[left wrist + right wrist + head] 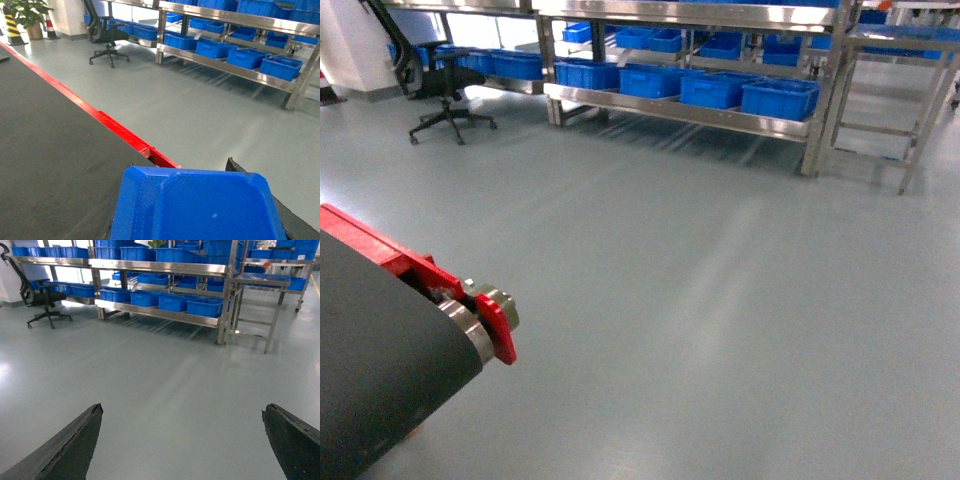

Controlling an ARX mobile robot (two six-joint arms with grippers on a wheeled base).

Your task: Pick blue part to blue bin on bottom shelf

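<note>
Blue bins [779,98] are sitting in a row on the bottom shelf [680,110] across the grey floor [720,300]; their contents cannot be made out. The left gripper [200,210] is clamping the blue part [197,205] above the conveyor belt [45,150]. The right gripper [182,440] is hanging wide and empty. An office chair [445,85] is standing left of the rack.

Grey floor [720,300], black office chair [445,85], steel racks [165,267].
</note>
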